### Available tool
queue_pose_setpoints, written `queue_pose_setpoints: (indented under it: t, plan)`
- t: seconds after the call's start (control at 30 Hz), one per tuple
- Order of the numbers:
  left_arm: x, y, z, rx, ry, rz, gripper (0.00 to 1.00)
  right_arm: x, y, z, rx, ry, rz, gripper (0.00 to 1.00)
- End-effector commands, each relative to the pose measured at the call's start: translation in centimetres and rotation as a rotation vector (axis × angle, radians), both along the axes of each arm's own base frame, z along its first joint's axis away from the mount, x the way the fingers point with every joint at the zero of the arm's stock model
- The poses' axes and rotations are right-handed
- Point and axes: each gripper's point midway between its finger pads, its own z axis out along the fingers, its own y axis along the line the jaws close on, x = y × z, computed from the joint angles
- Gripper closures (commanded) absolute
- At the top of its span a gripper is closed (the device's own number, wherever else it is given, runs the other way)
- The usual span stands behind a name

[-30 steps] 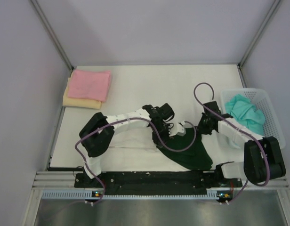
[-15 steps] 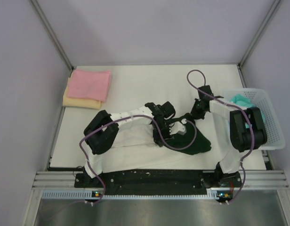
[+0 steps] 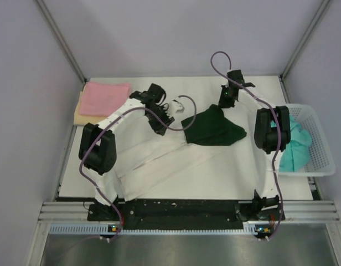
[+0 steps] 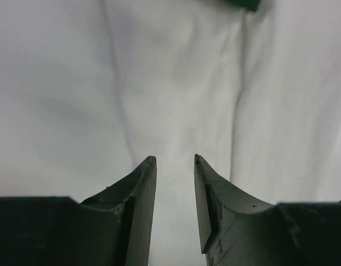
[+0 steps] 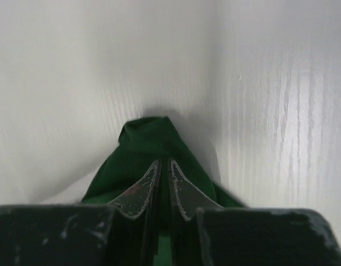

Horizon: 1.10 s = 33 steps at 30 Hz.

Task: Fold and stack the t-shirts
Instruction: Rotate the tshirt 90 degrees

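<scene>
Item: white-and-green t-shirt (image 3: 159, 160), lying half-spread mid-counter (image 3: 242, 166). Right jaws are pinching its dark green part (image 5: 151, 138) at the far side. Left jaws are hovering parted over white cloth, holding nothing. Handling: should be drawing the cloth taut and low, avoiding bunching.

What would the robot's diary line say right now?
left gripper: open over white shirt | right gripper: shut on white shirt's green end | pink shirt on yellow shirt | teal shirt in basket
</scene>
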Motion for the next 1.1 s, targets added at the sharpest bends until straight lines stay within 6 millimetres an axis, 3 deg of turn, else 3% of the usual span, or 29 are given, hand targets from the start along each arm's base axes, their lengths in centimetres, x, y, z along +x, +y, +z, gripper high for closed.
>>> queue_pose_setpoints:
  t: [0.0,0.13,0.3,0.4,0.5,0.57,0.67,0.77,0.93,1.0,1.07]
  plan:
    - [-0.2,8.6,-2.1,0.145,0.017,0.177,0.63,-2.7,-1.1,7.2,-0.037,-0.11,0.048,0.91]
    - [-1.8,13.3,-5.1,0.273,-0.002,0.207,0.64,-8.8,-2.8,4.3,-0.073,-0.003,-0.003,0.9]
    - [-4.4,16.3,-8.0,0.37,0.013,0.209,0.66,-15.6,-3.4,-1.3,-0.055,0.155,-0.04,0.96]
    - [-6.6,16.7,-9.4,0.375,0.055,0.162,0.66,-17.0,-3.6,-4.6,-0.063,0.237,-0.048,0.98]
    - [-9.8,16.2,-10.2,0.343,0.153,0.092,0.67,-16.2,-4.1,-6.2,-0.089,0.267,-0.067,0.99]
    - [-12.1,15.4,-10.3,0.298,0.22,0.015,0.7,-14.1,-5.0,-6.0,-0.148,0.233,-0.096,1.0]
    - [-15.0,12.8,-9.4,0.188,0.258,-0.114,0.7,-8.0,-4.7,-4.5,-0.127,0.173,-0.1,1.0]
    - [-16.7,9.7,-8.6,0.141,0.234,-0.243,0.69,-2.5,-4.0,-4.9,-0.125,0.169,-0.076,1.0]
    - [-18.4,3.3,-7.9,0.089,0.237,-0.41,0.68,8.2,-1.9,-4.1,-0.071,-0.011,-0.045,0.99]
    - [-19.2,1.8,-7.2,0.069,0.254,-0.462,0.67,11.2,-0.9,-2.6,-0.02,-0.104,-0.039,0.98]
    - [-20.0,1.5,-6.2,0.053,0.258,-0.505,0.66,12.6,0.1,0.4,0.023,-0.2,-0.012,0.94]
